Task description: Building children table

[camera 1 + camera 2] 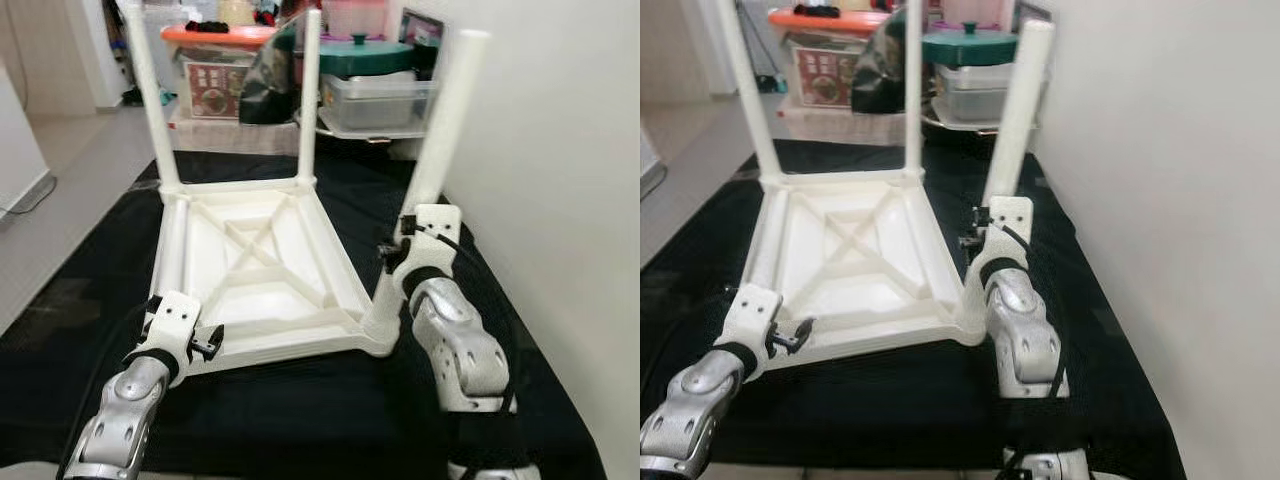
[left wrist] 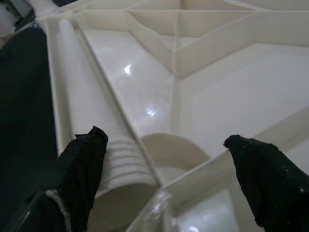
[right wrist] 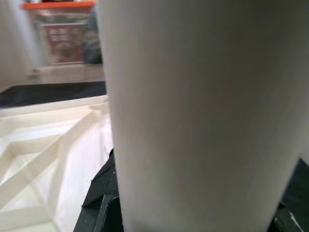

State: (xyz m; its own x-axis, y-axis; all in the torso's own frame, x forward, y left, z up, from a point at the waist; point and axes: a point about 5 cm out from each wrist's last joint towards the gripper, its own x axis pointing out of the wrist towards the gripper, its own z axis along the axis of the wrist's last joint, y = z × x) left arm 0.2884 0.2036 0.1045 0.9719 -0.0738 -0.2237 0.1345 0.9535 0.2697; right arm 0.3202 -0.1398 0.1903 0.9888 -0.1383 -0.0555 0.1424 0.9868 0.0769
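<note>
Tabletop (image 1: 262, 262) of cream plastic, ribbed underneath, lies inverted on the black cloth (image 1: 300, 400). Three legs stand in its corner sockets. The fourth leg (image 2: 96, 140) lies flat along the tabletop's near-left edge, long axis running away from the left hand (image 2: 164, 179), whose fingers are spread astride its threaded end. The right hand (image 1: 400, 255) has its fingers astride the near-right leg (image 1: 440, 130).
</note>
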